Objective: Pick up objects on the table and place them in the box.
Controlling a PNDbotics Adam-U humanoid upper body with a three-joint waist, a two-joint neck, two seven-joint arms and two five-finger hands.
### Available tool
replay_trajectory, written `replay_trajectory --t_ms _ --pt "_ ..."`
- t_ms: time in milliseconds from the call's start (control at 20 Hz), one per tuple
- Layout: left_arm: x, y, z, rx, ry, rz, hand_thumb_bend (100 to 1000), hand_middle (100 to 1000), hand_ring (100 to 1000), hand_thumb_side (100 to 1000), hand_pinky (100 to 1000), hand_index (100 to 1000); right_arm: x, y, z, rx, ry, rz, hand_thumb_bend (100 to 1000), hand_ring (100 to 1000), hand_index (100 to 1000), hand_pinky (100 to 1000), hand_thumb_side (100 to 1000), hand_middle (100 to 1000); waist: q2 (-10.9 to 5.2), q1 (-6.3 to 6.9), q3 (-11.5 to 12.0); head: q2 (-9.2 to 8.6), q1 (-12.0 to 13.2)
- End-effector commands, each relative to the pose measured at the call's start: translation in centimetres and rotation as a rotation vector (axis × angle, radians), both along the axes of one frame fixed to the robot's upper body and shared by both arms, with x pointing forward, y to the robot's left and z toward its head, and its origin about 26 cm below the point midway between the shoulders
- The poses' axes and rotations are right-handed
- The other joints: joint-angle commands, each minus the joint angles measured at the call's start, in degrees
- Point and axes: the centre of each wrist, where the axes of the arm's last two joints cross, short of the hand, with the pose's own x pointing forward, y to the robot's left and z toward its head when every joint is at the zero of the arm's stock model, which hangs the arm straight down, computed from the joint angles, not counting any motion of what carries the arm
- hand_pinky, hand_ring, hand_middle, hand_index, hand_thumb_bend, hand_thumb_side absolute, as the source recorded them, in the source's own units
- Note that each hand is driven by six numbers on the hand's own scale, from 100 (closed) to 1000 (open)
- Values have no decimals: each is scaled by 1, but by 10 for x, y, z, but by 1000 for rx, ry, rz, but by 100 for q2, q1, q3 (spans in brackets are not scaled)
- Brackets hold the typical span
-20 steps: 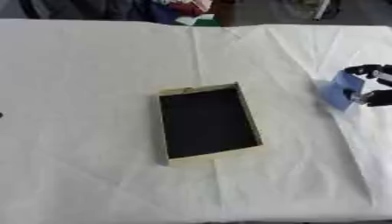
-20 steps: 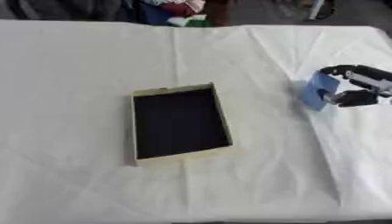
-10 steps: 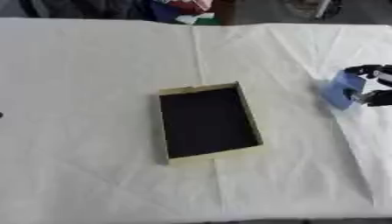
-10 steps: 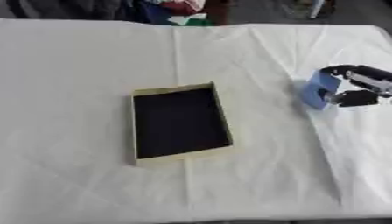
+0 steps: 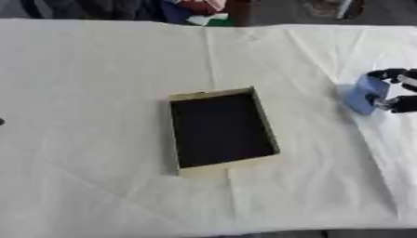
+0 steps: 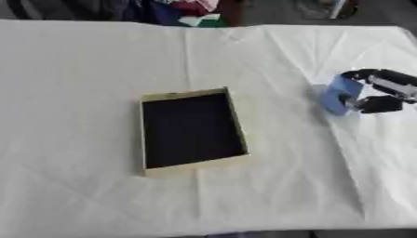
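Note:
A shallow cream box [image 6: 232, 123] with a dark inside lies open in the middle of the white-covered table. At the right side a small blue object [image 6: 335, 95] stands on the cloth. My right hand [image 6: 383, 88] comes in from the right edge, its fingers curled over the top of the blue object and its thumb against its lower side. The blue object looks to be still resting on the table. My left hand shows only as a dark speck [image 5: 2, 122] at the left edge of the left eye view.
The white tablecloth [image 5: 97, 83] is wrinkled and covers the whole table. Dark and coloured clothing [image 6: 175, 9] lies beyond the far edge. The box's inside holds nothing that I can see.

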Motion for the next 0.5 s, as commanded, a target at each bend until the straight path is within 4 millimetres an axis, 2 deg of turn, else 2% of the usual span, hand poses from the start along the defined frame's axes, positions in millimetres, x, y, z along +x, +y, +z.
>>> replay_trajectory --t_ms 50,300,450,500 --pt "0 0 9 5 -29 -7 454 479 441 774 726 659 -1 -6 10 -32 4 -7 177 984 1000 954 706 940 -52 12 11 -49 7" --pt "0 0 9 5 -28 -8 454 479 441 774 726 659 -2 -6 9 -37 6 -6 185 973 999 950 695 922 -50 14 15 -52 3" --pt "0 1 9 5 -28 -8 453 479 440 774 727 658 -1 -6 10 -44 -5 -8 180 930 961 924 642 827 -49 15 13 -52 6" --pt "0 1 8 5 -28 -7 453 479 440 774 727 658 -1 -6 10 -49 -12 -8 172 909 940 914 592 763 -50 15 13 -51 6"
